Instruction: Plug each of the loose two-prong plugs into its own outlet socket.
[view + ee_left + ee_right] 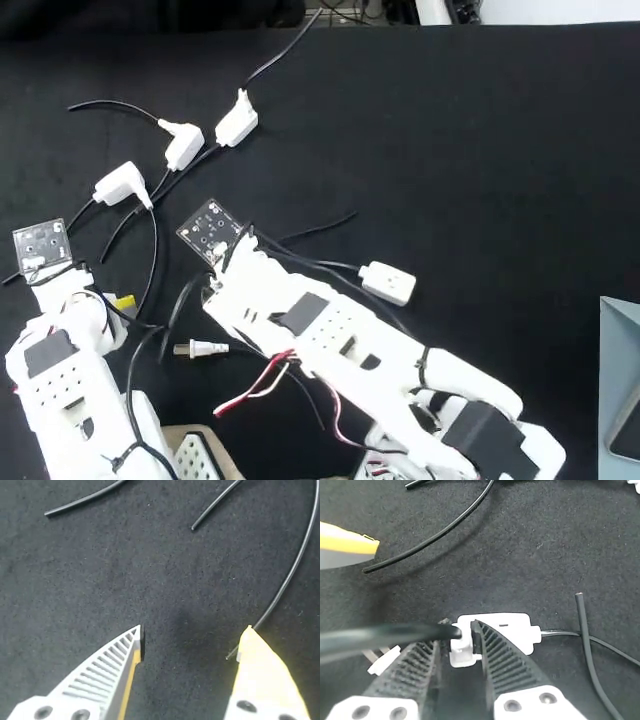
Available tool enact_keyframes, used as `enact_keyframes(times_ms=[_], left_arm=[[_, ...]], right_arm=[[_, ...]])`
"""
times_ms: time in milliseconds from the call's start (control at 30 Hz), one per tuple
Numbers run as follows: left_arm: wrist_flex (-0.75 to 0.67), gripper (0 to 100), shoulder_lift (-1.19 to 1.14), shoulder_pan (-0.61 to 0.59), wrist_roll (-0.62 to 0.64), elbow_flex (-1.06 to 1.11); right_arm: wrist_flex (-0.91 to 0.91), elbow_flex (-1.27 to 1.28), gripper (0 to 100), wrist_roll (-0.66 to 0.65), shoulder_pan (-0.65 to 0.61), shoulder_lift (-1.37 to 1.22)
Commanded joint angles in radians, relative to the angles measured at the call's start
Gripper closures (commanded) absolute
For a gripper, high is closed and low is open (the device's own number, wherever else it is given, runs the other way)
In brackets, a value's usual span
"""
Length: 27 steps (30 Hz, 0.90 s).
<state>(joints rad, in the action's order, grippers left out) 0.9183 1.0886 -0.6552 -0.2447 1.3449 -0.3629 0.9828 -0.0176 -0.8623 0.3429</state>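
Two things could go wrong: the white plug (461,655) is pinched only at its end between the fingers of the right claw (457,632), so it may twist or slip out when pushed, and the black wire (385,635) lying over one finger may tug it sideways. The white block (500,630) just past the tips, which looks like the socket, sits loose on the bench (545,555) and may slide away, because the left claw (194,630) is spread wide off to one side, holding nothing.

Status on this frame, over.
Left hand open, empty, over bare table. Right hand shut on white connector. One two-prong plug loose beside right arm. Cords nearby.
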Motion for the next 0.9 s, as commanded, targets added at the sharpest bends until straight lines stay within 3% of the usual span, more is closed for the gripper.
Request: enact_keyframes(times_ms=[0,600,867], left_arm=[[-0.012,70,0.012,-0.007,0.009,-0.005],[-0.015,70,0.018,-0.007,0.008,0.008],[-0.015,70,0.018,-0.007,0.008,0.012]], right_arm=[[0.071,-0.058,98.5,-0.009,0.031,-0.025],[0.075,-0.068,98.5,-0.009,0.048,-0.147],[0.078,-0.013,98.5,-0.078,0.046,-0.148]])
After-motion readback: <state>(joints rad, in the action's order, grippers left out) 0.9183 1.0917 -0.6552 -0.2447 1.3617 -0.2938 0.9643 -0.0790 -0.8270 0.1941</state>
